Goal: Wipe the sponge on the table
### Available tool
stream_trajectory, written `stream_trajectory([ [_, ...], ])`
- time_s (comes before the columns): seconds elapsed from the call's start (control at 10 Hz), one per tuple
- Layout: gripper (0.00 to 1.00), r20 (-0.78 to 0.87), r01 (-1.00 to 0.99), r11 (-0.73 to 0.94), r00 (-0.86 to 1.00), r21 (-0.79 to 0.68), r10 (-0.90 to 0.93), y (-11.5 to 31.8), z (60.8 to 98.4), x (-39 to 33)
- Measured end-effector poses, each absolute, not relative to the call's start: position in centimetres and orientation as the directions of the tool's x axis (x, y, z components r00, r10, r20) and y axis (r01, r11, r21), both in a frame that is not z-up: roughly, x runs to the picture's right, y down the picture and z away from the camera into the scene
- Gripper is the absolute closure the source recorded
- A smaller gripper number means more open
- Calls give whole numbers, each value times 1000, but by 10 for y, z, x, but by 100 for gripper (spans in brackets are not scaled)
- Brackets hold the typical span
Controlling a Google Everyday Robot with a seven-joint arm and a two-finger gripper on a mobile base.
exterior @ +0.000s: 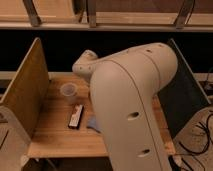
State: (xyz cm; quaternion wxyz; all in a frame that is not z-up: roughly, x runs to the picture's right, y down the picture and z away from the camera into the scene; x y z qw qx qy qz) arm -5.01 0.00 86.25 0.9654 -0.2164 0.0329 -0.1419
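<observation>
Pale plank surface, seen from above and in front. Upright side boards at both ends: light wood at left, darker one at right.

Bulky cream arm across centre and right of view, covering much of the planks.

Gripper out of sight, masked by the arm casing. Jaws released or clenched: cannot tell.

Sponge lying flat on the planks near the front, dull blue. Right part hidden behind the arm's edge. Just beside the near end of the black-and-white bar, on its right; touching or not, cannot tell.

Bar flat, running near-to-far, slightly angled.

Clear plastic cup upright, farther back than the bar, apart from it and from the sponge.

Dark cables on the floor at lower right, off the planks.
</observation>
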Motion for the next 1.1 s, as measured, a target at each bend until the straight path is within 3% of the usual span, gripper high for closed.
stream_trajectory([
  [1.1, 20, 23, 266, 858, 958, -439, -285, 14, 852, -60],
])
